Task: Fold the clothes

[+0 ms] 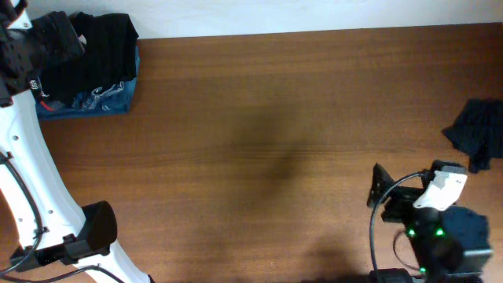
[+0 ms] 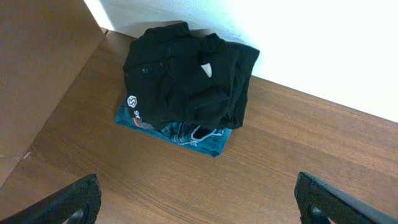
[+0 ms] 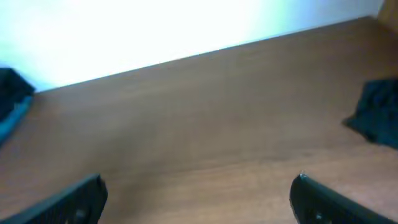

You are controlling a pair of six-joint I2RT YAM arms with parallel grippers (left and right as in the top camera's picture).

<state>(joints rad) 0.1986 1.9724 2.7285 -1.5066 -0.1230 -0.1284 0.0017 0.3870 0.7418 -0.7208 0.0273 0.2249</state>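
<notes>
- Evidently the black T-shirt is already a compact bundle. It lies on top of a blue denim piece in the far left corner of the surface, against the wall. Probably it is stacked there to keep finished pieces out of the working area.
- Its small white logo faces up at one edge of the bundle.
- The left end effector hangs above the surface just in front of the stack. Its fingers are spread wide and touch nothing.
- The right end effector sits near the right side, fingers equally wide apart and empty.
- A dark crumpled cloth lies at the right edge, near the right arm. It is likely the next piece, left within that arm's reach.
</notes>
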